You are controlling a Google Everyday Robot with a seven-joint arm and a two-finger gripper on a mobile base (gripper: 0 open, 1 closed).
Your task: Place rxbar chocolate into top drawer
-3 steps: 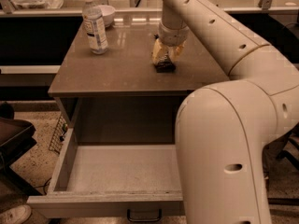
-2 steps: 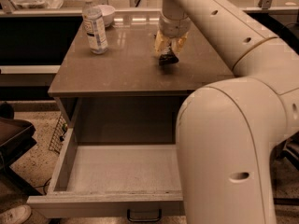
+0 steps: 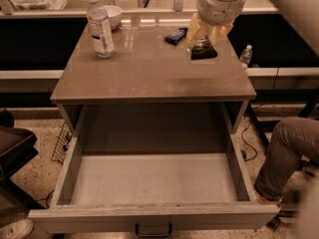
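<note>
The rxbar chocolate [image 3: 204, 50], a small dark-wrapped bar, hangs between the pale fingers [image 3: 195, 30] of my gripper [image 3: 205, 42]. It is held well above the right part of the tabletop [image 3: 149, 68]. The gripper is shut on the bar. The top drawer [image 3: 153, 179] stands pulled wide open below the tabletop. Its pale floor is bare and a dark pull handle [image 3: 153, 229] sits on its front. The gripper is well behind the drawer opening and above it.
A dark blue-wrapped bar [image 3: 176, 35] lies just left of the gripper. A water bottle [image 3: 100, 26] and a white bowl [image 3: 112, 15] stand at the back left. A person's leg [image 3: 286, 151] is right of the drawer. A small bottle [image 3: 245, 55] is behind the table's right edge.
The gripper has lifted the dark bar off the tabletop and moved it right and up. The arm's bulk has swung out of the lower right, uncovering the drawer and the blue bar.
</note>
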